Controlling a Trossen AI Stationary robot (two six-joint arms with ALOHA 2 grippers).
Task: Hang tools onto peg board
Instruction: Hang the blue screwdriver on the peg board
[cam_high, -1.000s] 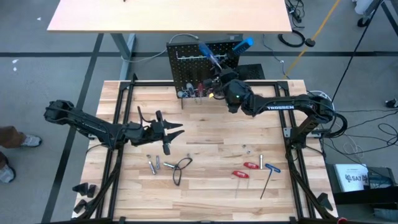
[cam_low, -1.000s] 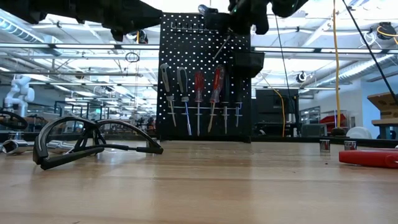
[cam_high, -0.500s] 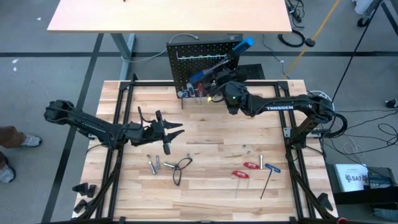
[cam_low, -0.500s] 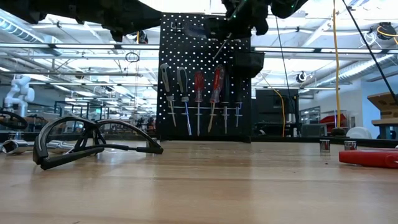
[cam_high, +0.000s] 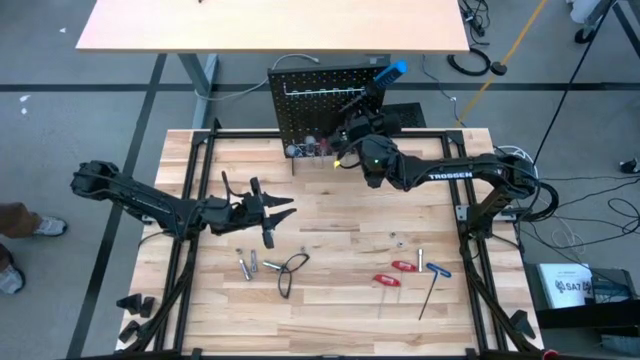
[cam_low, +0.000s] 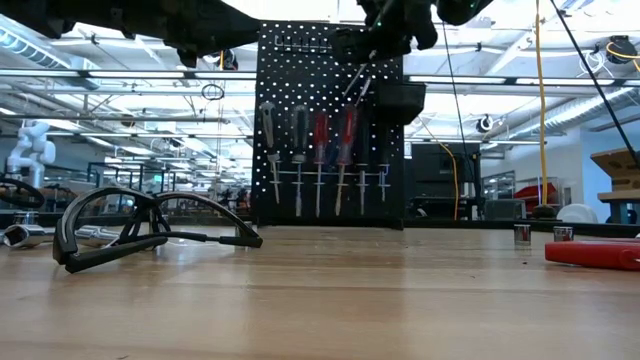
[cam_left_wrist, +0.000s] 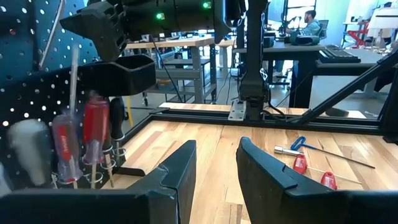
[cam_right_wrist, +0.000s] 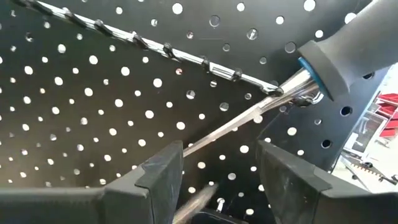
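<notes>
The black peg board (cam_high: 310, 110) stands upright at the table's far edge. Red- and grey-handled screwdrivers (cam_low: 320, 140) hang blurred on its face. A blue-handled screwdriver (cam_high: 392, 71) leans at the board's top right, its shaft (cam_right_wrist: 249, 115) through a hook on the rail (cam_right_wrist: 124, 34). My right gripper (cam_high: 346, 128) is open and level at the board, and that shaft crosses its gap (cam_right_wrist: 217, 155). My left gripper (cam_high: 285, 207) hovers open over the table's left middle, nothing between its fingers (cam_left_wrist: 214, 149). More tools lie on the table. My right gripper has the leaning screwdriver's shaft across its open gap. The shaft's lower end goes behind one fingertip (cam_right_wrist: 171, 152), and I cannot tell whether it touches it.
On the near table lie a pair of black-framed glasses, small silver bits (cam_high: 247, 265), red-handled tools (cam_high: 395, 272) and a blue-handled hex key (cam_high: 436, 272). A black bin (cam_low: 400, 100) hangs on the board's right side. Dark frame rails (cam_high: 465, 230) run along the table's sides.
My right gripper has rolled while staying at the board. A blue handle beside it swung from the board's upper face down toward the left and no longer shows. The hung screwdrivers, sharp before, are now blurred.
</notes>
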